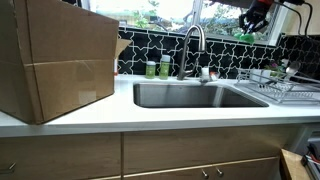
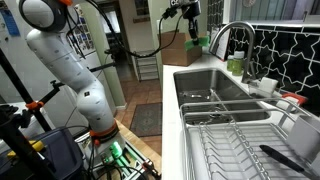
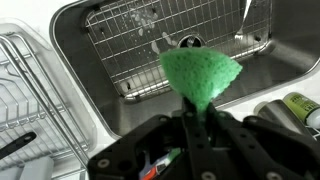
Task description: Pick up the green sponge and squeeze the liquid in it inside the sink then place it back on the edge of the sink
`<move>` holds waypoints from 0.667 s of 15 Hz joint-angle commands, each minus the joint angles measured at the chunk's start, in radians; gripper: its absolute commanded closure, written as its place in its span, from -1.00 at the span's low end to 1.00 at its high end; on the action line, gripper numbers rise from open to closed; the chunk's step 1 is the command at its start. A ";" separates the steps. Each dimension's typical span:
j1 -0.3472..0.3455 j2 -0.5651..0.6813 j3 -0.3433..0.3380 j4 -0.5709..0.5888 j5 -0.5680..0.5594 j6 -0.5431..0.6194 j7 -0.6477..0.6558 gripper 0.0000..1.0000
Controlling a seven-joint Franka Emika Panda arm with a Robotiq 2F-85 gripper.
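The claw is clamped on the green sponge, its fingers pinching the middle so the pad's ends stick out on both sides, high over the sink and touching nothing else. From the wrist view, straight beneath the sponge lies the steel basin with a wire grid across its floor and the drain showing through it. The tall curved faucet rises at the back rim, two small green bottles just beside it, and a wire dish rack sits on the tabletop beside the basin – a dark utensil lies in it. On the far side of the sink a big cardboard box takes up much of the white tabletop, well apart from the claw. Behind it all runs a black backsplash with a regular pattern of pale-edged tiles, under a bright window; pale wooden cabinet fronts stand below. The white arm rears up from a stand on the floor and reaches across – a doorway and a rug show beyond it.
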 commanded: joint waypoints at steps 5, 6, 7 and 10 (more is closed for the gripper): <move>0.000 0.006 -0.010 0.009 -0.010 -0.012 -0.001 0.95; -0.001 0.007 -0.009 0.009 -0.010 -0.011 0.004 0.95; -0.002 0.007 -0.010 0.009 -0.009 -0.011 0.003 0.90; -0.003 0.007 -0.012 0.009 -0.009 -0.012 0.001 0.81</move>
